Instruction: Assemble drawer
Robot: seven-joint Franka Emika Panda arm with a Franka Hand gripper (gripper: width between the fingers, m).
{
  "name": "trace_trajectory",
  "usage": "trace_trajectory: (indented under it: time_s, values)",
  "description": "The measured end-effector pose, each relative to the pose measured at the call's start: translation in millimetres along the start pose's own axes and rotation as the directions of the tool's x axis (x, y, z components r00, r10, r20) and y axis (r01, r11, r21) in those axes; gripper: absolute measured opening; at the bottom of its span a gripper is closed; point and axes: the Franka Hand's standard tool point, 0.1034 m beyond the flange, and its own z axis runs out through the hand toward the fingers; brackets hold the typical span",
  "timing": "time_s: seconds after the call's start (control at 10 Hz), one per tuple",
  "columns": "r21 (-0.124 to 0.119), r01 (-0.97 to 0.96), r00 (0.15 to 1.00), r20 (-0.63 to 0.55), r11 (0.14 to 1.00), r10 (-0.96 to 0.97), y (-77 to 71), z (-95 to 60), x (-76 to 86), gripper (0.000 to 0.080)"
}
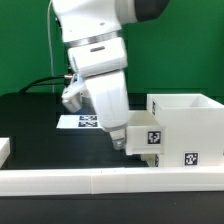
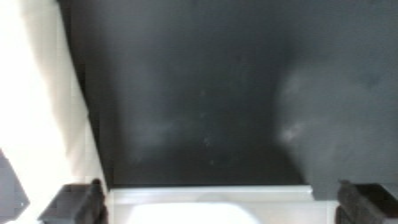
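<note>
The drawer's large white casing [image 1: 186, 122] stands at the exterior view's right with a tag on its front. A small white box tray [image 1: 148, 140] with a tag sticks out of its left side above the black table. My gripper [image 1: 121, 143] is low at the tray's end away from the casing. In the wrist view the gripper [image 2: 221, 206] is wide open. Its dark fingers [image 2: 75, 205] stand on either side of the tray's white end [image 2: 222, 200]. I cannot tell whether the fingers touch it. The second tray shows partly below the first.
A long low white rail [image 1: 90, 181] runs along the table's front edge and also shows in the wrist view [image 2: 32, 100]. The marker board [image 1: 78, 122] lies flat behind the arm. A small white piece [image 1: 4, 148] sits at the left edge.
</note>
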Motion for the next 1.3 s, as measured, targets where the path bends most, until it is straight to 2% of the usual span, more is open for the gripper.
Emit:
trace_trajectory:
  time_s: [0.1,0.2,0.5,0.8,0.9,1.1,1.3]
  values:
    - [0.002,0.02,1.0,0.01,1.0,-0.02,7.0,-1.0,14.8,0.0649]
    - [0.001,0.009,1.0,0.014,1.0,-0.009,8.9,-1.3,21.5,0.0649]
    - [0.01,-0.002,1.0,0.007,1.0,0.002,6.6,5.3,39.8,0.0649]
    - [0.013,-0.002,1.0,0.009,1.0,0.002,1.8,8.4,35.0,0.0649]
    - [0.015,-0.012,1.0,0.013,1.0,0.011,-0.7,7.9,22.3,0.0649]
    - [0.002,-0.056,0.998,0.026,0.998,0.056,-5.7,-4.2,-3.5,0.0649]
    - [0.01,-0.052,0.998,0.021,0.999,0.052,-6.6,1.3,1.6,0.0649]
